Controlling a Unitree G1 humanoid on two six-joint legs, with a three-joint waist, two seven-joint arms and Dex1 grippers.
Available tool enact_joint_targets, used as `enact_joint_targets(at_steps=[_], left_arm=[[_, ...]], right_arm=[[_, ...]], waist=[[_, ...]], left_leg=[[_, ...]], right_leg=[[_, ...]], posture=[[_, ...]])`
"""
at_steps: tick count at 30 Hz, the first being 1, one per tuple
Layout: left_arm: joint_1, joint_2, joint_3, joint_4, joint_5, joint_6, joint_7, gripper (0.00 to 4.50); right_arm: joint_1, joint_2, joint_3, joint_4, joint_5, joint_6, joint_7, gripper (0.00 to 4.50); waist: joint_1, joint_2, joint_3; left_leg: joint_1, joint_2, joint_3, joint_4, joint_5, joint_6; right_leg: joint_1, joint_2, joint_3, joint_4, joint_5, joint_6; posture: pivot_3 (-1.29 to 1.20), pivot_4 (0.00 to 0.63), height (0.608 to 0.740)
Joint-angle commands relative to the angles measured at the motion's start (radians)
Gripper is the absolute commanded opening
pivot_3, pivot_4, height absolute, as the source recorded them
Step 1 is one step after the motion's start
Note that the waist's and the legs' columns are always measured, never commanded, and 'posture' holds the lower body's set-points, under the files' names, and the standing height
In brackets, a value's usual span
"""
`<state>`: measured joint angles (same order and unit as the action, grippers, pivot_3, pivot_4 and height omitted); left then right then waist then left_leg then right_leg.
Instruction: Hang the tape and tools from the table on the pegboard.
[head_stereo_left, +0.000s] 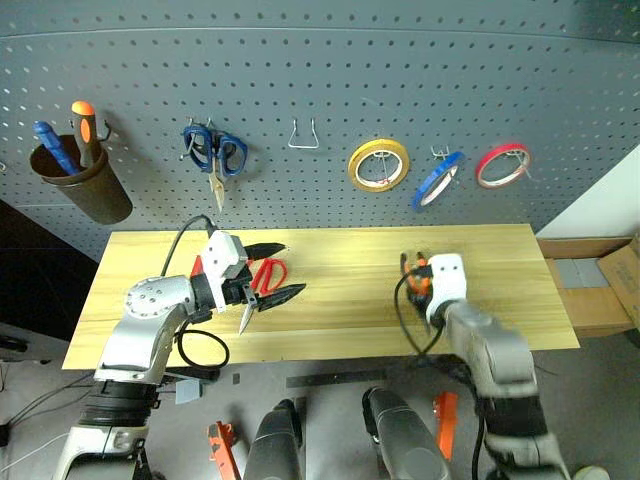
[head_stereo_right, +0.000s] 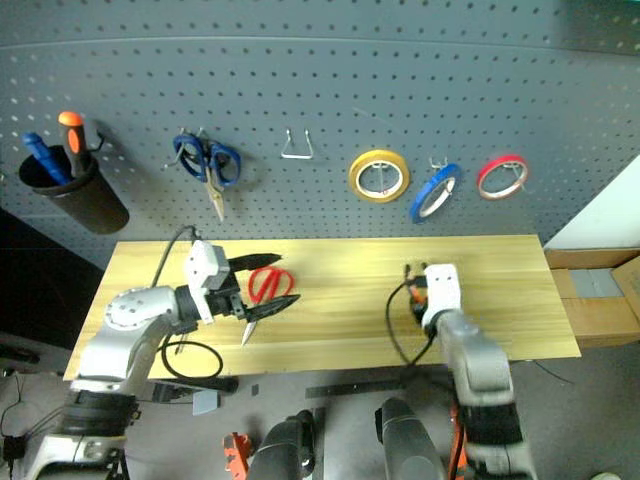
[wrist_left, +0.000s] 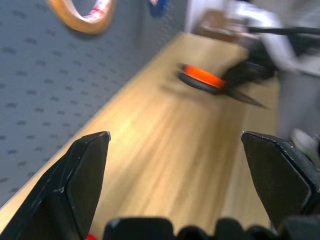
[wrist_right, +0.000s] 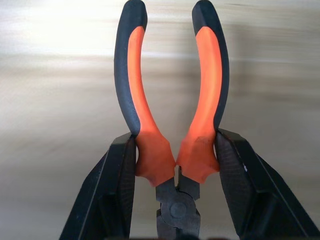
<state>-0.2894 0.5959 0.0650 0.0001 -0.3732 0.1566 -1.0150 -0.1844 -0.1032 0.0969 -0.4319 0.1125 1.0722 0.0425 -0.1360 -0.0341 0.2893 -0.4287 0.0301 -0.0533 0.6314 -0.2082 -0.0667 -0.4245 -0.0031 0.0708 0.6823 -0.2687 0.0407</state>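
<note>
Two black-fingered grippers working over the pale yellow wooden table (head_stereo_left: 340, 300): right gripper (wrist_right: 176, 165) clenching orange-and-black-handled pliers (wrist_right: 172, 115) near the joint; left gripper (head_stereo_left: 272, 280) spread wide, hovering above red-handled scissors (head_stereo_left: 265, 277). Farther back, hanging on the dark grey pegboard (head_stereo_left: 320, 90), thin blue tape ring (head_stereo_left: 438, 179).

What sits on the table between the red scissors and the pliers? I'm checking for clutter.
Nothing: in the left eye view, bare wood of the table runs from the red scissors by the left gripper to the pliers in the right gripper.
</note>
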Motion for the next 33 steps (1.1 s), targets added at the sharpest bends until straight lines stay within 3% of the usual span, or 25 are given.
enact_joint_targets(at_steps=[1, 6, 14, 23, 33], left_arm=[[0.004, -0.018, 0.092, -0.040, -0.073, 0.027, 0.062, 4.50], [-0.009, -0.032, 0.171, -0.045, -0.129, 0.045, 0.126, 4.50], [0.055, -0.003, 0.230, -0.124, -0.190, 0.076, 0.117, 4.50], [0.134, 0.009, 0.269, -0.218, -0.209, 0.096, 0.155, 4.50], [0.123, 0.010, 0.270, -0.246, -0.217, 0.103, 0.197, 4.50]], right_arm=[[0.042, 0.000, 0.098, -0.291, 0.004, 0.041, -0.012, 1.84], [-0.123, 0.034, 0.123, -0.355, -0.023, 0.021, -0.031, 1.84], [-0.430, -0.036, 0.073, -0.155, -0.020, -0.115, 0.055, 1.84], [-0.673, 0.110, 0.021, 0.109, -0.006, -0.304, 0.041, 1.84], [-0.869, 0.177, -0.011, 0.466, -0.036, -0.640, 0.024, 1.84]], waist=[[0.001, 0.000, 0.000], [-0.002, 0.000, 0.000], [0.014, -0.001, -0.001], [0.030, -0.002, -0.003], [0.061, -0.007, -0.009]], left_leg=[[0.000, 0.000, 0.000, 0.000, 0.000, 0.000], [0.001, 0.000, 0.000, 0.004, 0.001, 0.000], [0.000, -0.001, -0.001, 0.004, 0.000, 0.001], [-0.002, 0.000, -0.001, 0.003, 0.000, 0.000], [-0.002, -0.001, -0.002, 0.003, 0.001, 0.000]], right_leg=[[0.000, 0.000, 0.000, 0.000, 0.000, 0.001], [0.002, 0.002, 0.000, 0.000, -0.002, 0.006], [0.002, 0.000, -0.002, 0.000, 0.001, 0.001], [-0.001, 0.000, -0.003, 0.000, 0.002, -0.001], [-0.001, -0.001, -0.004, 0.000, 0.003, -0.003]], posture=[[-0.15, 0.260, 0.740], [-0.15, 0.258, 0.740], [-0.09, 0.241, 0.740], [-0.03, 0.208, 0.740], [0.01, 0.187, 0.740]])
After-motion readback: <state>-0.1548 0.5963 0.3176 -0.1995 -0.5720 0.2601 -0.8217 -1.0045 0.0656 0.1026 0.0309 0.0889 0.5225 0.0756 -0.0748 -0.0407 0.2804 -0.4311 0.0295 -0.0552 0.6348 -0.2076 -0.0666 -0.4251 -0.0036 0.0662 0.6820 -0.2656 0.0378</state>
